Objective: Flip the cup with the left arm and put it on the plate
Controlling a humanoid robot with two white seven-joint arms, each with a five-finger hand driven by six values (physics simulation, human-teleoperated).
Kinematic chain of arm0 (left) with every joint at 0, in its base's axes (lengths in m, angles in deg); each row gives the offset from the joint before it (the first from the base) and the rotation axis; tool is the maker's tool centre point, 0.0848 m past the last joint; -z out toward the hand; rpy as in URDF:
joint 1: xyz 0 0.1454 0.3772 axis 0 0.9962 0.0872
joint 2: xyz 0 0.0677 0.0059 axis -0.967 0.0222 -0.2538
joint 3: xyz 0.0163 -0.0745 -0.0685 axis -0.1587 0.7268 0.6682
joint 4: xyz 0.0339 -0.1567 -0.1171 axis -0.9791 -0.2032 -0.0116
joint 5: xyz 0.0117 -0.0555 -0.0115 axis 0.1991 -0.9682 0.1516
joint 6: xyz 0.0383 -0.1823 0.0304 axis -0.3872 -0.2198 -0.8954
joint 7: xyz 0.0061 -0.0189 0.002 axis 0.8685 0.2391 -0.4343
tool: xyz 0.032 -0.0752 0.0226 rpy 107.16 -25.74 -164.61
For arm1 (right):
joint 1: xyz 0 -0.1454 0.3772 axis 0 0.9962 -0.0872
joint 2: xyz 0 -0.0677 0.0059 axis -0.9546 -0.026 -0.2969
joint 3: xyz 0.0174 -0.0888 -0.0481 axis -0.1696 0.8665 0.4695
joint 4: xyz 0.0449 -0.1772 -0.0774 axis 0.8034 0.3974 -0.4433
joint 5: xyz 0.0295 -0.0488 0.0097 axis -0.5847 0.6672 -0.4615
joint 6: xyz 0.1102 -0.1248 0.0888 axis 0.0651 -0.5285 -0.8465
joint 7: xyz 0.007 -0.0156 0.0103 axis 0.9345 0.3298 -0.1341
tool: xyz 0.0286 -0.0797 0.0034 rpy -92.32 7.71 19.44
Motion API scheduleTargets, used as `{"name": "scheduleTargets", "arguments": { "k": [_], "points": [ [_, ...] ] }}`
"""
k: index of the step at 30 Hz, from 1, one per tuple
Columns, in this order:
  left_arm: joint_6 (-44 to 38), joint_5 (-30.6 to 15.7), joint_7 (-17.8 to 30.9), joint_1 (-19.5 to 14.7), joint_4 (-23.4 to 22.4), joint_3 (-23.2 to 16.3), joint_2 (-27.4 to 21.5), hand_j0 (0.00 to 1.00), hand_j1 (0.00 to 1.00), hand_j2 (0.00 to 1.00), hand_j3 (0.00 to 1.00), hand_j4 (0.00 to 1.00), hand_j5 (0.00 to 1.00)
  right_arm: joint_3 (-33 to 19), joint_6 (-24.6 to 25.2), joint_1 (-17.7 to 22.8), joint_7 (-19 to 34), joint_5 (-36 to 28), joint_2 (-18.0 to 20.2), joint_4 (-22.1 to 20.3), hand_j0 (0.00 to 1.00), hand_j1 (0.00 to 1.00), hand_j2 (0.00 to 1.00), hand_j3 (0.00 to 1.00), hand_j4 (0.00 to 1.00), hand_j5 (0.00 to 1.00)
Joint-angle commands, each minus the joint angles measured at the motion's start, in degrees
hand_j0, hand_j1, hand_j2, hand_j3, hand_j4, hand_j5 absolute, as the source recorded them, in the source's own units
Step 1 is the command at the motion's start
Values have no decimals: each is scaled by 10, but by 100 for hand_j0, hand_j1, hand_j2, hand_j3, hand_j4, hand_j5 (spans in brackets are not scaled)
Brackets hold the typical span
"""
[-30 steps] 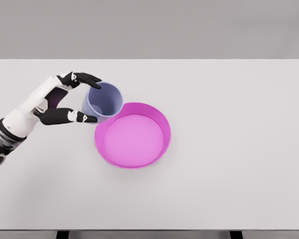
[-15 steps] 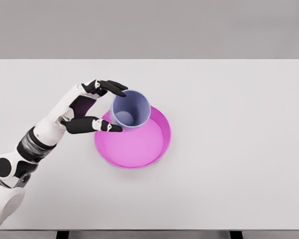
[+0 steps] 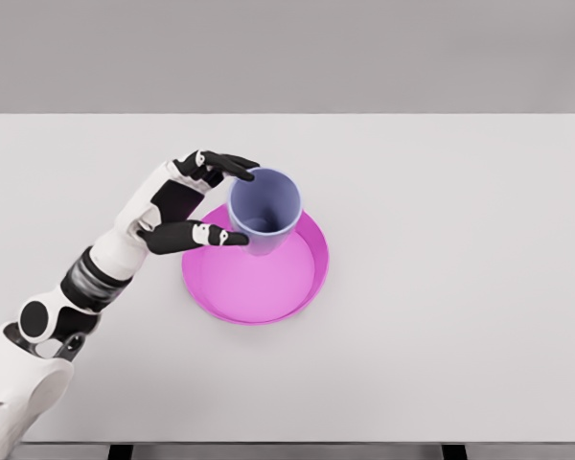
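Note:
A pale blue cup [image 3: 264,210] is held mouth up over the upper part of the magenta plate [image 3: 268,292]; its open rim faces the camera. My left hand [image 3: 232,203] comes in from the lower left and is shut on the cup, with the upper fingers [image 3: 222,163] on its far rim and the thumb [image 3: 203,235] against its near side. I cannot tell whether the cup's base touches the plate. The right arm is out of view.
The plate lies on a white table [image 3: 441,240] that fills most of the view; the table's front edge runs along the bottom of the picture.
My left hand has carried the cup rightward from beside the plate's upper left rim to over the plate. The cup now stands more upright, and the arm reaches further in.

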Motion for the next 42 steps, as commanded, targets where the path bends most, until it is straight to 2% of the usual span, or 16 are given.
{"name": "scheduleTargets", "arguments": {
  "k": [1,5,14,19,24,27,29,38,42],
  "points": [
    [-2,-4,0,0,-24,-11,5,58,58,58,58,58,58,0,0,0,0,0,0,0,100,100,100,100,100,100],
    [-4,-5,0,-6,-38,-23,8,59,59,59,59,59,59,0,0,0,0,0,0,0,100,100,100,100,100,100],
    [1,-54,0,-6,-53,-23,9,60,60,60,60,60,60,0,0,0,0,0,0,0,100,100,100,100,100,100],
    [1,-50,1,-6,-90,-36,10,60,60,60,60,60,60,0,0,0,0,0,0,0,100,100,100,100,100,100],
    [1,-46,1,-6,-109,-37,15,60,60,60,60,60,60,0,0,0,0,0,0,0,100,100,100,100,100,100],
    [1,-45,2,-5,-111,-37,17,60,60,60,60,60,60,0,0,0,0,0,0,0,100,100,100,100,100,100],
    [1,-45,2,-6,-115,-55,17,60,60,60,60,60,60,0,0,0,0,0,0,0,100,100,100,100,100,100],
    [1,-41,2,-5,-146,-57,21,61,61,61,61,61,61,0,0,0,0,0,0,0,100,100,100,100,100,100],
    [3,-33,2,-5,-146,-56,26,61,61,61,61,61,61,0,0,0,0,0,0,0,100,100,100,100,100,100]
  ]
}}
